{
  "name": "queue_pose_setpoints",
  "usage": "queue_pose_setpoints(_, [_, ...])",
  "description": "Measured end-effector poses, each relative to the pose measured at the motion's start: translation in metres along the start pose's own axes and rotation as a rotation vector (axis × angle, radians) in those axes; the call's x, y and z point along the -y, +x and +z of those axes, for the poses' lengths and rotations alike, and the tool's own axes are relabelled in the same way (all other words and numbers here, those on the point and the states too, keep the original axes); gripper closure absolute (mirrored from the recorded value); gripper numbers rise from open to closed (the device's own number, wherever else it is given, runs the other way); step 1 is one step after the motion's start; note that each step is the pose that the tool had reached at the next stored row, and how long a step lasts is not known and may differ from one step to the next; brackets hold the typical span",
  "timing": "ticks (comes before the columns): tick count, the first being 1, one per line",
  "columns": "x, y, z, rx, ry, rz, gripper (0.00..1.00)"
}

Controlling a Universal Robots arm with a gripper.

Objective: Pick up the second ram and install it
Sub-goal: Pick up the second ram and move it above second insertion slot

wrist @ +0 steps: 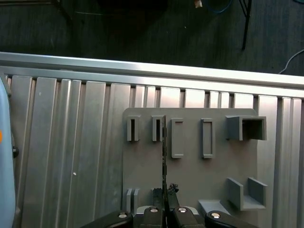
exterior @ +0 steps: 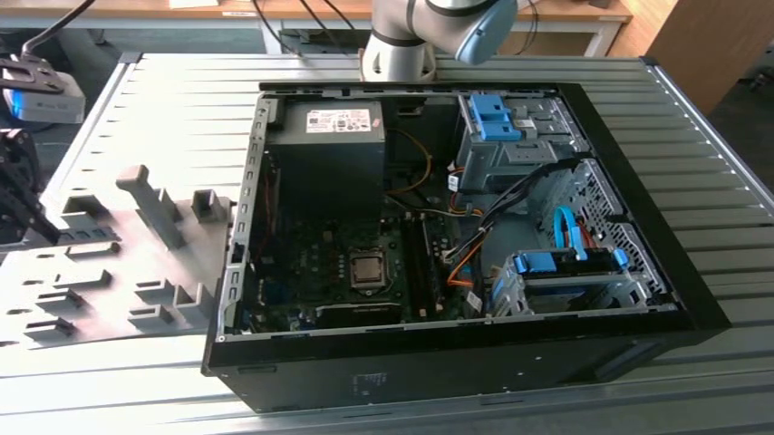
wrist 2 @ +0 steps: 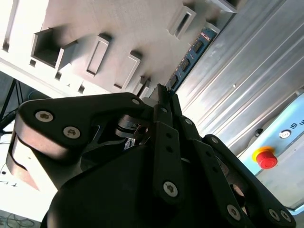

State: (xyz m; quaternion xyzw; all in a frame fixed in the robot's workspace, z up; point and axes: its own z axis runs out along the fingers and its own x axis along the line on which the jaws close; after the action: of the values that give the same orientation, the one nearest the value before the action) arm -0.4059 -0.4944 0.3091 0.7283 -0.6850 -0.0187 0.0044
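Closest to the lens in the second wrist view was the gripper (wrist 2: 163, 95), its black fingers (wrist 2: 166, 142) clenched on one end of the ram stick (wrist 2: 192, 54). The stick ran on edge straight out from the fingertips, blue-green with black chips. It followed the edge of the grey holder plate (wrist 2: 118, 28), where the plate met the bare ribbed bench (wrist 2: 247, 61). It hung clear of the plate. Across that bare strip stood a pale blue box (wrist 2: 289, 142) with a red button (wrist 2: 266, 159).

In the first wrist view the stick (wrist: 164, 152) showed as a thin dark line leading out from the jaws, between two of the plate's (wrist: 142, 180) raised slots. Past the plate came a narrow band of bench, then the bench's edge rail (wrist: 152, 69) and dark floor (wrist: 118, 28). A wide stretch of bench (wrist: 61, 156) lay open beside the plate.

In the exterior view an open computer case (exterior: 677, 299) took up the bench's middle and the exterior view's right. The plate (exterior: 109, 299) lay at the near corner on the exterior view's left, just beside the case wall. Open bench (exterior: 181, 118) ran from it to the far edge, where the arm's base (exterior: 400, 50) stood behind the case.
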Motion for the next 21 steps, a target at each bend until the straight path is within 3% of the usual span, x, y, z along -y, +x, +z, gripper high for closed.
queue_pose_setpoints(21, [-0.0009,-0.0006,-0.0273,0.0000,0.0000,0.000,0.86])
